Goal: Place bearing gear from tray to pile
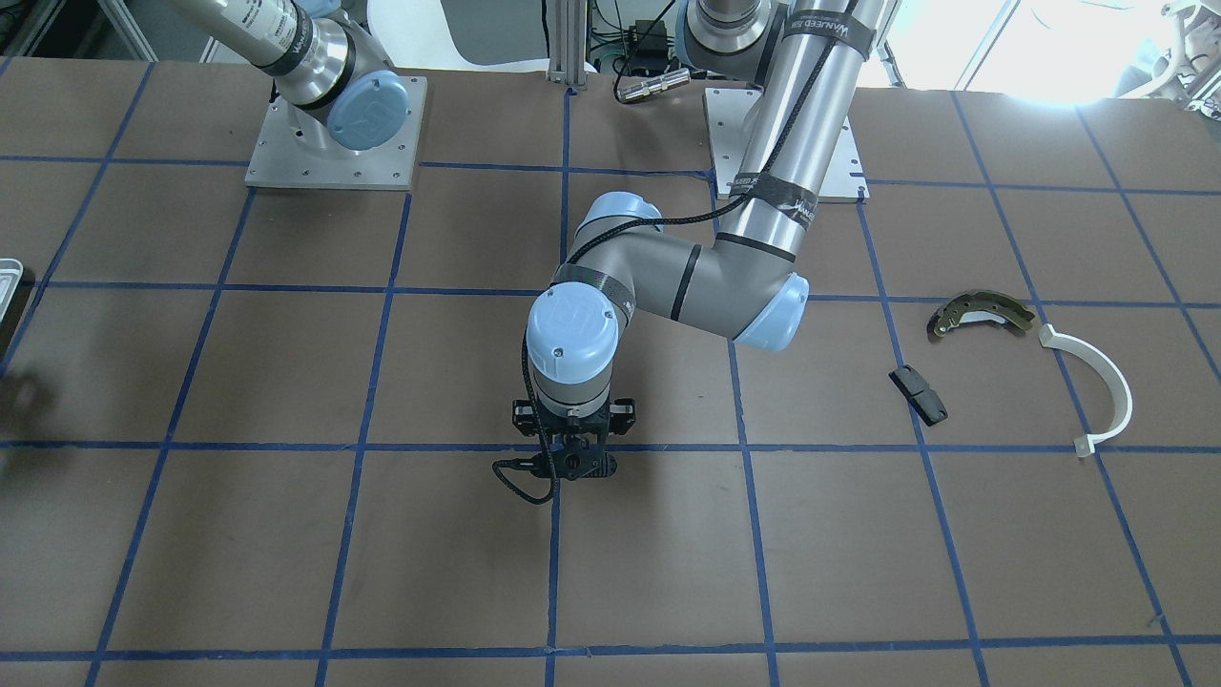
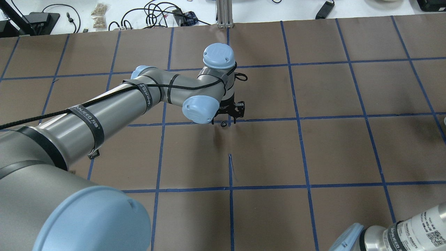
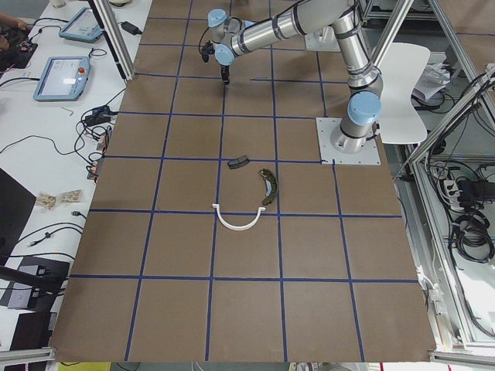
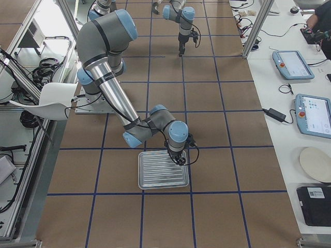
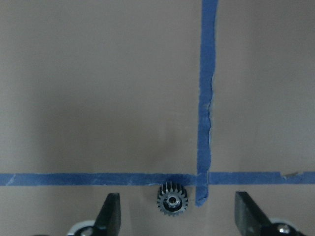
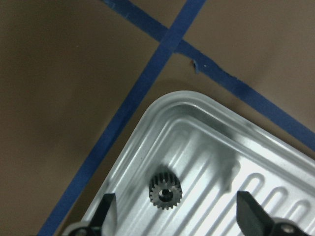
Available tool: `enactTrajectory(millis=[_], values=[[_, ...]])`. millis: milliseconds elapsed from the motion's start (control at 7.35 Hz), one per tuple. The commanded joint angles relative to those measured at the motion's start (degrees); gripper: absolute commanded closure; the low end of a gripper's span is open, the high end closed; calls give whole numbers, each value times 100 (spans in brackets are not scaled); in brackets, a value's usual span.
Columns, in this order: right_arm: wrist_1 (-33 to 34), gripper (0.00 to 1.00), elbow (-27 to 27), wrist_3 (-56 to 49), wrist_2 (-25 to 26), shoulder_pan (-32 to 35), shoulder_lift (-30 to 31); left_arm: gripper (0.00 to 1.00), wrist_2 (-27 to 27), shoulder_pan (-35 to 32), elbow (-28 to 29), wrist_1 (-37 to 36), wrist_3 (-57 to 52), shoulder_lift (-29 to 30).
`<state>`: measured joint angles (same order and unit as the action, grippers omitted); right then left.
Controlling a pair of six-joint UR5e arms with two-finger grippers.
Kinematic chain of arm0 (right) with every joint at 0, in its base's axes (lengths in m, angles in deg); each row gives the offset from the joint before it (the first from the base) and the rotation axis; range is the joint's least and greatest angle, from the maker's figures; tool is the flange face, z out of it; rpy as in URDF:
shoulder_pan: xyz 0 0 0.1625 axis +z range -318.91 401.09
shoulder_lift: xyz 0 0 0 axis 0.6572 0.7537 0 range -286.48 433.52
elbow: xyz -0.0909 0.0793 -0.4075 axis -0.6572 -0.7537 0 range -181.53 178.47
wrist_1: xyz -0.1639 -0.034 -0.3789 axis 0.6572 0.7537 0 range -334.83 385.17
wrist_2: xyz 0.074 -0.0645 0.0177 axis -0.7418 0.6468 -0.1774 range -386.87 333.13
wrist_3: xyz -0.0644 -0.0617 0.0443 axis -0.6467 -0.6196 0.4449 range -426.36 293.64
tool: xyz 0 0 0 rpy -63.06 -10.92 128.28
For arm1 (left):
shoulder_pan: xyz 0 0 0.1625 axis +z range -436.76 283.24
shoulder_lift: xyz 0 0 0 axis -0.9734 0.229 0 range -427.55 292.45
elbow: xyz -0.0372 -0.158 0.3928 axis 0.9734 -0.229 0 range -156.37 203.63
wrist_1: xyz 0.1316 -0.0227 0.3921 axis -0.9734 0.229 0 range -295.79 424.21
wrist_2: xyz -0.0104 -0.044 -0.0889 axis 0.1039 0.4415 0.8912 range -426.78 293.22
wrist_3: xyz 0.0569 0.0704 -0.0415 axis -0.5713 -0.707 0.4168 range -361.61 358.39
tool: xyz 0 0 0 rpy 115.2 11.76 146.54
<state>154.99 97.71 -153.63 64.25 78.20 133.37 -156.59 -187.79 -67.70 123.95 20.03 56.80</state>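
A small dark bearing gear lies flat in the corner of the silvery tray. My right gripper is open just above it, one finger on each side. A second gear lies on the brown table by a blue tape crossing, mid-table. My left gripper is open over it with the fingers apart on both sides; the overhead view shows this gear just below the left gripper. The pile lies well to the side: an olive brake shoe, a white half-ring and a black block.
The tray sits at the table's end on my right side, with the right arm bent over it. Blue tape lines grid the table. The arms' base plates stand at the robot's edge. Tablets and cables lie on a side bench.
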Motion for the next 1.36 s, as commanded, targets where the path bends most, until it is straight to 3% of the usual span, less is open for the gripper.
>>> enactTrajectory(millis=[0, 272, 544, 817, 1089, 1225], values=[[0, 35, 16, -27, 11, -3, -18, 57, -143, 3, -86, -23, 7, 36], [0, 62, 16, -10, 11, -3, -18, 98, -160, 11, -35, -15, 7, 11], [-88, 84, -1, 16, 98, -3, 52, 100, -326, 281, -87, 342, -98, -304], [-480, 84, -2, 200, 72, 23, 532, 100, -388, 1202, -322, 1097, -1392, -970], [-1480, 84, -2, 1119, -24, 259, 1218, 100, -949, 2317, -1085, 1023, -2625, -1700], [-2095, 84, 7, 1724, 10, 635, 1587, 100, -968, 2906, -1367, 935, -3308, -1921]])
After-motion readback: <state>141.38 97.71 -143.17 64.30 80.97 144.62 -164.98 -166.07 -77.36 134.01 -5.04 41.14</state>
